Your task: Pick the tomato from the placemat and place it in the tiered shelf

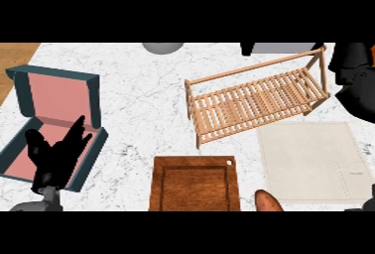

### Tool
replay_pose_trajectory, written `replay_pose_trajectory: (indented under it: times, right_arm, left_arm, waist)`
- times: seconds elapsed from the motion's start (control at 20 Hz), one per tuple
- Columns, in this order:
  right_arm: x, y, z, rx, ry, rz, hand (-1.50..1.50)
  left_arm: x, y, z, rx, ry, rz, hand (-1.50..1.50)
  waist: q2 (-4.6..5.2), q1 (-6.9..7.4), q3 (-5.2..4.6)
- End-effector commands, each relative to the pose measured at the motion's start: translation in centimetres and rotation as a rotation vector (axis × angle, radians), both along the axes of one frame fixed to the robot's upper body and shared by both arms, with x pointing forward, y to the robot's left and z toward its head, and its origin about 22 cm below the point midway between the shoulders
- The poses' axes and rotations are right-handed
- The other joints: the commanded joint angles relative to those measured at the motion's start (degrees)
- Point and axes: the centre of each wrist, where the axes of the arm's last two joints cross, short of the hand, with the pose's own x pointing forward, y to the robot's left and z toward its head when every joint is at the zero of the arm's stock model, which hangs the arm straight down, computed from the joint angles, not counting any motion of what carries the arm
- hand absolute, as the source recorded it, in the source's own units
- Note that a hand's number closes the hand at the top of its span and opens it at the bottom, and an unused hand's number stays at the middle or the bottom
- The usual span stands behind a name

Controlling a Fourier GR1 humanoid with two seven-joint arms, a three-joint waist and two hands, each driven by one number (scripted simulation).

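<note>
Finding no tomato on the placemat (307, 163), we are guessing it is hiding in the right hand (353, 79) beside the tiered shelf (256, 101), its grasp unreadable, while the left hand (58, 154) is resting open-fingered; we are expecting light, smooth, bruisable fruit, best cupped around its middle.

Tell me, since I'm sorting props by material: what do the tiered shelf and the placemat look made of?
The tiered shelf looks like pale, unfinished wood: light tan slats and thin posts. The placemat looks like cream woven fabric, matte with a stitched border, though that is less certain.
</note>
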Motion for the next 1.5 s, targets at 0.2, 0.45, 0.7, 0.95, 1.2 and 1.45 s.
replay_pose_trajectory:
  times: [0.2,0.45,0.7,0.95,1.2,1.45]
  right_arm:
    - [3.8,-2.2,4.7,-0.107,0.120,0.005,1.50]
    - [6.4,-1.2,3.1,-0.140,0.120,-0.001,1.50]
    - [8.9,-3.0,2.2,-0.163,0.109,-0.015,1.50]
    - [11.1,-0.9,0.4,-0.193,0.076,-0.038,1.50]
    - [12.6,-0.4,-0.4,-0.148,0.084,-0.010,1.50]
    - [14.3,-0.4,-0.2,-0.150,0.065,0.045,1.50]
  left_arm:
    - [1.4,0.1,-1.8,-0.025,0.061,0.025,0.00]
    - [-0.4,-0.6,-2.2,0.000,0.070,0.003,0.00]
    - [0.5,-0.5,-1.2,-0.012,0.077,0.002,0.00]
    - [0.2,-1.4,-1.3,-0.006,0.086,-0.018,0.00]
    - [1.1,-0.8,-0.8,-0.001,0.074,0.009,0.00]
    - [0.6,0.0,-0.8,-0.018,0.076,-0.020,0.00]
  waist:
    - [0.62,-0.37,-0.45]
    - [0.60,0.54,-0.40]
    - [0.69,0.68,-0.36]
    - [0.75,0.97,-0.37]
    - [0.69,0.69,-0.37]
    - [0.76,1.09,-0.38]
